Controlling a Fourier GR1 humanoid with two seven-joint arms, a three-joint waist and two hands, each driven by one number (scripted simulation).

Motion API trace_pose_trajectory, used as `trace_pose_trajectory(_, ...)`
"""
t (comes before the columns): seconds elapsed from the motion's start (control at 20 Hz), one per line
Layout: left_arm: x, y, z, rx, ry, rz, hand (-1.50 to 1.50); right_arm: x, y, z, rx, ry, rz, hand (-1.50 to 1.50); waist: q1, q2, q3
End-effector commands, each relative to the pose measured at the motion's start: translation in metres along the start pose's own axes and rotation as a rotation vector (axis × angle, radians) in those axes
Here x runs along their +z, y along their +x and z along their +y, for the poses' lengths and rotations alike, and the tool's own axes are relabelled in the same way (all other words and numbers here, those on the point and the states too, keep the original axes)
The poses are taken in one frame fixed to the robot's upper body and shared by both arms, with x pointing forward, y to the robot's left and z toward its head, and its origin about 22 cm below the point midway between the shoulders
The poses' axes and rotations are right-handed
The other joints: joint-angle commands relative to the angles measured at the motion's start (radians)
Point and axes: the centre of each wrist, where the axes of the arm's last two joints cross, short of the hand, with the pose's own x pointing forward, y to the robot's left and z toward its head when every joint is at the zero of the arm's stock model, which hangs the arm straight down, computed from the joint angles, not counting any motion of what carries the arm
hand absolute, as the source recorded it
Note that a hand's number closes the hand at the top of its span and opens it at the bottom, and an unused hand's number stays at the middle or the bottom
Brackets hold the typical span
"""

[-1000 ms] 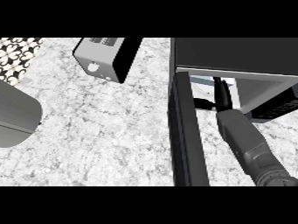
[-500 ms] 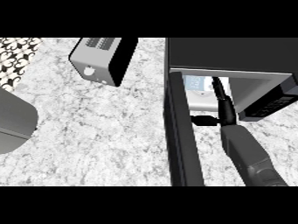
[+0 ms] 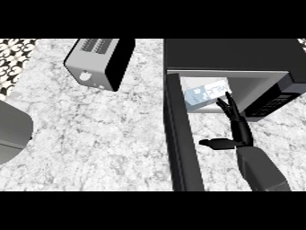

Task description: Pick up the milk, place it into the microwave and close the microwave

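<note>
White-blue milk carton (image 3: pixel 206 93) sits inside microwave (image 3: pixel 238 55), just past right hand (image 3: pixel 240 133); fingers straight & apart, holding nothing, so prob. let go. Door (image 3: pixel 181 148) stands open at hand's left, not yet closed.

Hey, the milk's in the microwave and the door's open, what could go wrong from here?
1. The right hand's straight fingers lie right at the milk carton; withdrawing could drag or tip it.
2. The carton appears to sit near the microwave's front opening, so the door might hit it when swung shut.
3. The forearm lies inside the door's swing; it must clear first.
</note>
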Motion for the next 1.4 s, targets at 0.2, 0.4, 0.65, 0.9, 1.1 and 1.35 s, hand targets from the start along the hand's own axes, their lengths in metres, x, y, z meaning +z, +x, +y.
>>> trace_pose_trajectory(0.2,-0.017,-0.002,-0.011,-0.009,-0.042,0.044,-1.50,0.062,-0.015,-0.037,-0.045,-0.022,-0.012,-1.50,-0.017,0.004,0.003)
trace_pose_trajectory(0.4,-0.019,-0.011,-0.032,0.015,-0.113,0.047,-1.50,0.070,-0.010,-0.057,-0.029,-0.046,-0.007,-1.50,-0.026,0.001,0.002)
trace_pose_trajectory(0.65,-0.027,-0.041,-0.025,-0.017,-0.265,0.110,-1.50,0.090,-0.002,-0.102,-0.017,-0.090,-0.021,1.50,-0.027,0.003,0.002)
trace_pose_trajectory(0.9,-0.056,-0.050,-0.057,-0.083,-0.356,0.134,1.50,0.115,0.008,-0.134,-0.022,-0.119,0.001,-1.50,-0.038,0.002,0.002)
trace_pose_trajectory(1.1,-0.077,-0.059,-0.063,-0.105,-0.419,0.129,1.50,0.136,0.019,-0.167,-0.052,-0.183,0.004,-1.50,-0.032,0.004,0.003)
trace_pose_trajectory(1.35,-0.100,-0.077,-0.098,-0.097,-0.347,0.155,1.50,0.155,0.035,-0.201,-0.041,-0.217,0.020,-1.50,-0.027,0.005,0.003)
